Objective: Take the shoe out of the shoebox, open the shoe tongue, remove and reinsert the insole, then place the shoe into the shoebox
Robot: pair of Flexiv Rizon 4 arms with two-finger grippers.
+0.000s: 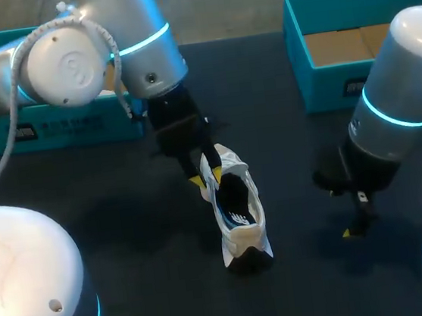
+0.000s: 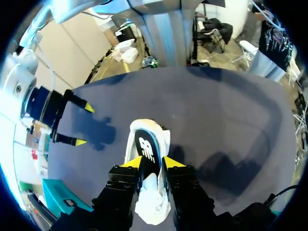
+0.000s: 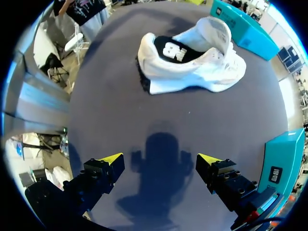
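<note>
Our left arm [image 1: 69, 52] is the closest and bulkiest thing here, reaching in over the desk [image 1: 125, 206]. Our right arm [image 1: 396, 106] stands off to its own side. Beyond the right fingers [image 3: 111, 159] sits the teal shoebox [image 1: 324, 92], open, with its cardboard floor showing. A second teal box [image 1: 55, 130] lies behind the left arm. The shoe [image 1: 240, 215] is out of the box and upright on its sole, directly under and ahead of the left fingers [image 2: 132, 162]. Those fingers look pressed in on the white tongue [image 3: 216, 31], pinching it from both sides. The dark insole [image 3: 173, 50] lies inside the shoe, just ahead of that pinch. The right fingers are spread wide and hold nothing. They hover low over bare desk, well apart from the shoe.

That gap is our main worry. Nothing pins the shoe down, so we judge that any pull on the tongue could lift or drag the whole shoe, or roll it onto its side, rather than open it. The tongue is soft and thin, so it may also slide out of the pinch. When our right fingers come in for the insole, they must work close beside the left ones, and a careless approach could knock them or shove the shoe away.
</note>
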